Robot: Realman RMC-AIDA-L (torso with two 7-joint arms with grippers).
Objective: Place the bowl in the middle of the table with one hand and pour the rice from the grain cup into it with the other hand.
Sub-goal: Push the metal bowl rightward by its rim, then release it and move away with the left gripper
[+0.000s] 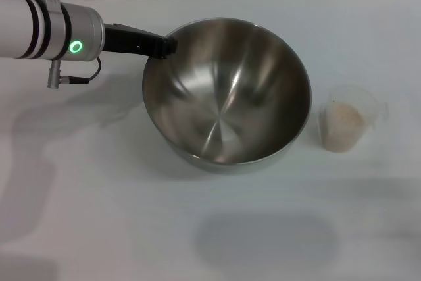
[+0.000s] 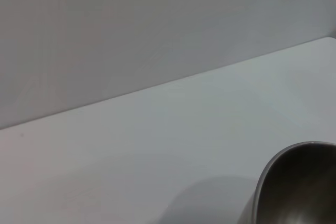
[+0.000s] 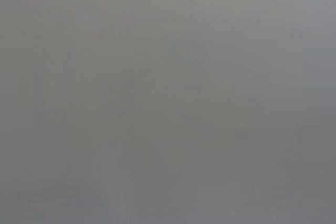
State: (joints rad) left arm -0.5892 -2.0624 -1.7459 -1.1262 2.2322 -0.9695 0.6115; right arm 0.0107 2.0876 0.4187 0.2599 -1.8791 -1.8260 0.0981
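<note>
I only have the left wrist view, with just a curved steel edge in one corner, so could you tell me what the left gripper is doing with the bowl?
Observer: In the head view the left gripper sits at the bowl's rim on the robot's left, and the bowl appears tilted.
Operator: Thank you. Is there any rice in the bowl yet?
Observer: No, its inside is bare; the rice sits in the grain cup.
Operator: And where is that cup standing?
Observer: Upright on the table, to the bowl's right, with a gap between them.
Operator: Is the right arm near it?
Observer: The right arm is not in the head view, and its wrist view shows only plain grey.
</note>
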